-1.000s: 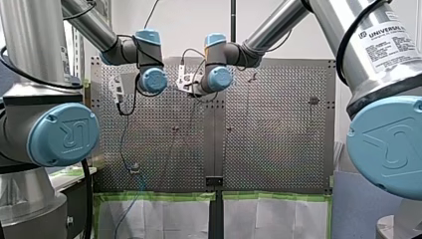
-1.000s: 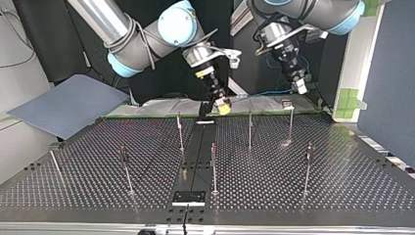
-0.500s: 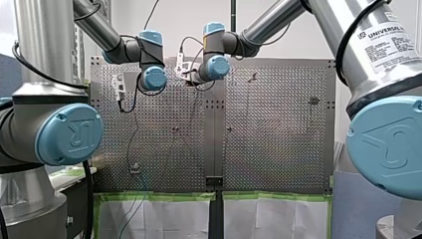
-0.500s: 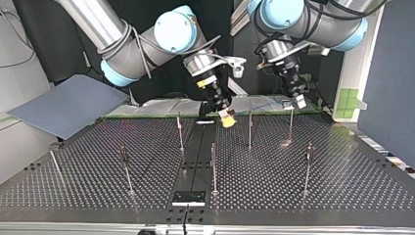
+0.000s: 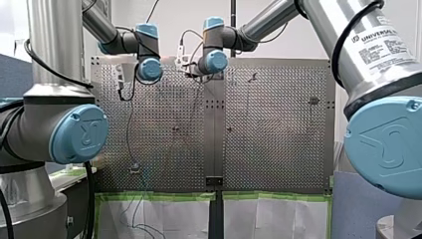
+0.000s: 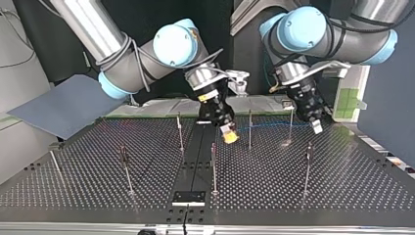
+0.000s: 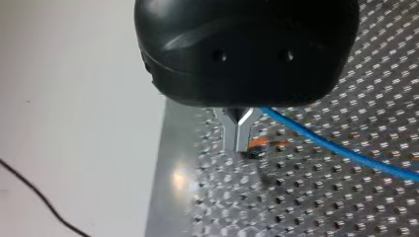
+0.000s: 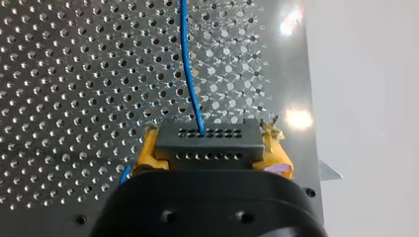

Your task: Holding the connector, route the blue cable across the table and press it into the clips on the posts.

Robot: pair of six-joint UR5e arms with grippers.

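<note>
In the right wrist view my right gripper (image 8: 211,150) is shut, its yellow pads on a dark grey connector (image 8: 207,138). The blue cable (image 8: 188,64) leaves the connector and runs ahead over the perforated table. In the top view that gripper (image 6: 228,135) hangs high above the plate near the middle. The cable (image 6: 269,125) stretches from it past two posts (image 6: 249,128) (image 6: 290,122) to my left gripper (image 6: 315,126). My left gripper's metal fingers (image 7: 240,133) are shut, and the cable (image 7: 336,148) comes out from beside them.
Several thin posts stand on the plate, among them post (image 6: 213,166), post (image 6: 307,166) and post (image 6: 125,169). In the front view the cable hangs down past a clip (image 5: 134,168) and over the taped table edge (image 5: 159,196). A grey board (image 6: 68,105) lies off the top view's left.
Both arms have moved out over the table, toward the top view's camera, and lower. The cable now lies stretched between the two grippers, past the two back posts.
</note>
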